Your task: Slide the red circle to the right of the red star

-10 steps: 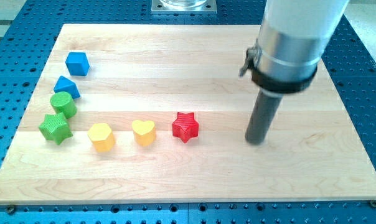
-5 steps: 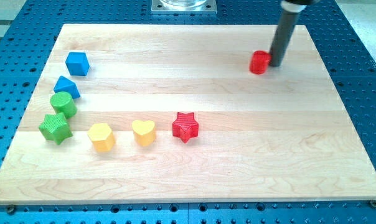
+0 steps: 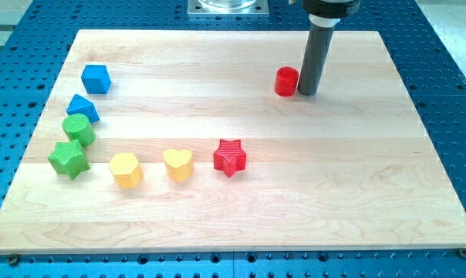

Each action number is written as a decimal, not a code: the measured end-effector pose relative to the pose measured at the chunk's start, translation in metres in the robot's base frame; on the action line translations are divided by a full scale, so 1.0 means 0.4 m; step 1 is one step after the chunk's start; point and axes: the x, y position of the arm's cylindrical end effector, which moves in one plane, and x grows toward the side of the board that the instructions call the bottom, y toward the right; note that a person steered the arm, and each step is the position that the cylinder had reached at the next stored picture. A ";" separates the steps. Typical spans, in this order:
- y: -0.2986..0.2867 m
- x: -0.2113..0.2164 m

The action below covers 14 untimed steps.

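The red circle point(image 3: 286, 81) sits on the wooden board in the upper right part of the view. My tip point(image 3: 308, 93) stands right against the circle's right side, touching or nearly touching it. The red star point(image 3: 230, 157) lies lower on the board, below and to the left of the circle, well apart from it and from my tip.
A blue cube point(image 3: 96, 78), a blue block point(image 3: 82, 107), a green cylinder point(image 3: 78, 128) and a green star point(image 3: 68, 157) line the left side. A yellow hexagon point(image 3: 126, 170) and a yellow heart point(image 3: 178, 164) lie left of the red star.
My tip went from the board's right middle up to the red circle's right side, then pushed the circle leftward. The other blocks have not moved.
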 end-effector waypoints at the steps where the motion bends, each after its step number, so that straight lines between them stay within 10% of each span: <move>1: 0.024 0.039; 4: -0.073 -0.172; 7: -0.157 0.110; 8: -0.305 0.005; 14: 0.006 0.056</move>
